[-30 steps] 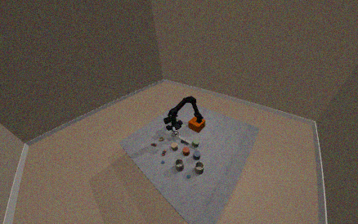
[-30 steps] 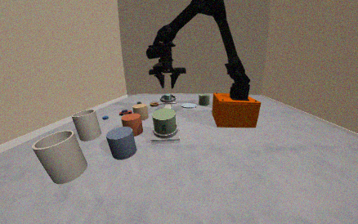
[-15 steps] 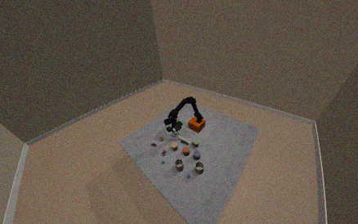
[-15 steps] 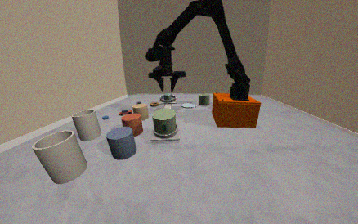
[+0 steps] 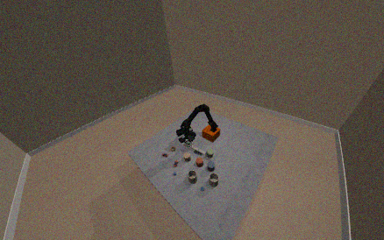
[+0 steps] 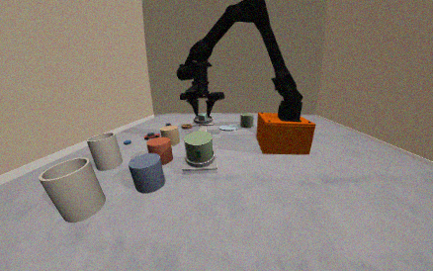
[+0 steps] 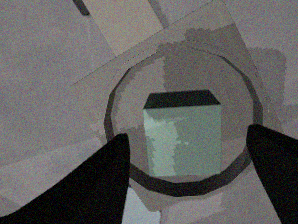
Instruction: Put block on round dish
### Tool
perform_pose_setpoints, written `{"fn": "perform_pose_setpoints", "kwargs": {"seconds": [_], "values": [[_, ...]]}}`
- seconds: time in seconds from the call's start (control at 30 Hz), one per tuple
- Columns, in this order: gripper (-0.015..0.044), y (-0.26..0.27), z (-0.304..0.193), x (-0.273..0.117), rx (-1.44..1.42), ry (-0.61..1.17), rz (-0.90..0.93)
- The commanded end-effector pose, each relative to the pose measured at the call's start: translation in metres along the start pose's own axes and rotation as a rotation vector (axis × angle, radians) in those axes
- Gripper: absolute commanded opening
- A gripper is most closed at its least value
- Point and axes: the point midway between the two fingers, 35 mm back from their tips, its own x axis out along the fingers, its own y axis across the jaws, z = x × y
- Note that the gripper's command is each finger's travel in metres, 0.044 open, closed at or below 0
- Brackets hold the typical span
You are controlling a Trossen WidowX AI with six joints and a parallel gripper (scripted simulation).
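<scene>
End effector, partly open, hovers above the pale-green block.

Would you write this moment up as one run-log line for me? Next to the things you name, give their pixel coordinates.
jaws point(image 6: 202, 115): open, poised over block | block point(image 6: 203, 118) point(image 7: 185, 140): uncovered, inside ring point(image 7: 180, 189) | green cup point(image 6: 199, 148): on balance's near end | dish point(image 6: 227, 128) point(image 7: 140, 207): block not on it

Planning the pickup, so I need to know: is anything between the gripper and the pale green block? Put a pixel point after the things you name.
Nothing visible stands in the way: the open gripper point(image 6: 203, 115) point(image 7: 188, 137) is over the pale green block point(image 7: 184, 140), its fingers apart on either side. Only the low ring point(image 7: 180, 189) surrounds the block.
</scene>
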Motion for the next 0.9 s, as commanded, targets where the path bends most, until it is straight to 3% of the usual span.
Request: {"fn": "perform_pose_setpoints", "kwargs": {"seconds": [0.0,0.13,0.23,0.57,0.63,0.73,0.87], "values": [[0.026,0.002,0.001,0.008,-0.006,-0.006,0.008],[0.026,0.002,0.001,0.012,-0.007,-0.006,0.007],[0.0181,0.002,0.001,0.012,-0.007,-0.006,0.007],[0.0115,0.002,0.001,0.012,-0.007,-0.006,0.007],[0.0062,0.002,0.001,0.011,-0.007,-0.006,0.007],[0.0,0.0,0.001,-0.004,-0.007,-0.006,0.007],[0.0,-0.002,0.001,-0.031,-0.007,-0.006,0.007]]}}
